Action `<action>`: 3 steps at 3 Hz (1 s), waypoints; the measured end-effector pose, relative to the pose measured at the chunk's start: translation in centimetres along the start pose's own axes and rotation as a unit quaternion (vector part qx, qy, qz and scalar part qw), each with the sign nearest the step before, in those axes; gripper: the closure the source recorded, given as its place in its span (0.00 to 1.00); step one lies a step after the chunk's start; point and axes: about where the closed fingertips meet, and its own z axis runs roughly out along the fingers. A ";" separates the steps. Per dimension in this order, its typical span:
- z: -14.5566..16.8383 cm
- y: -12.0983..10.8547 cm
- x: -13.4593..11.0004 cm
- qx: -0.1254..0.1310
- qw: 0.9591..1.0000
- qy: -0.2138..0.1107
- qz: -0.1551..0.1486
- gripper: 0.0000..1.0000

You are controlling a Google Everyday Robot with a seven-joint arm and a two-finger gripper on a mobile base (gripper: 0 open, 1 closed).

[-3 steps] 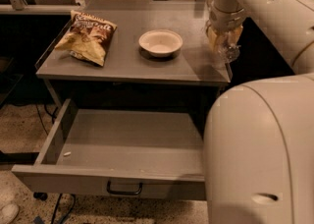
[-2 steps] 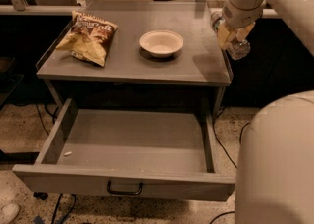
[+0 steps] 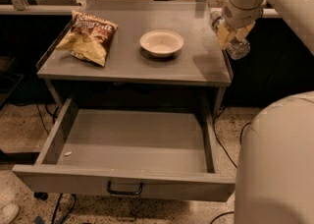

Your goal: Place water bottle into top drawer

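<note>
water bottle (image 3: 239, 49) hangs gripped in the claw (image 3: 233, 35) at 2 o'clock, by the right edge of the counter (image 3: 122, 63); top drawer (image 3: 132, 139) stands pulled open at 6 o'clock.

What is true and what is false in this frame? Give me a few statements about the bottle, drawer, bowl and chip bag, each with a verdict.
1. The top drawer is pulled open. True.
2. The water bottle lies inside the drawer. False: the gripper holds it in the air at the right edge of the table.
3. The bowl sits on the table. True.
4. The chip bag is in the drawer. False: it lies on the table, at its left end in the camera view.
5. The bowl has the bottle in it. False: the bowl is apart from the bottle.
</note>
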 end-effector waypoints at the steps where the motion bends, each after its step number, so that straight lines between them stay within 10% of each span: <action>1: -1.3 0.7 1.7 -0.002 1.000 -0.005 -0.007 1.00; 3: -4.6 4.1 8.7 -0.024 0.999 -0.009 -0.026 1.00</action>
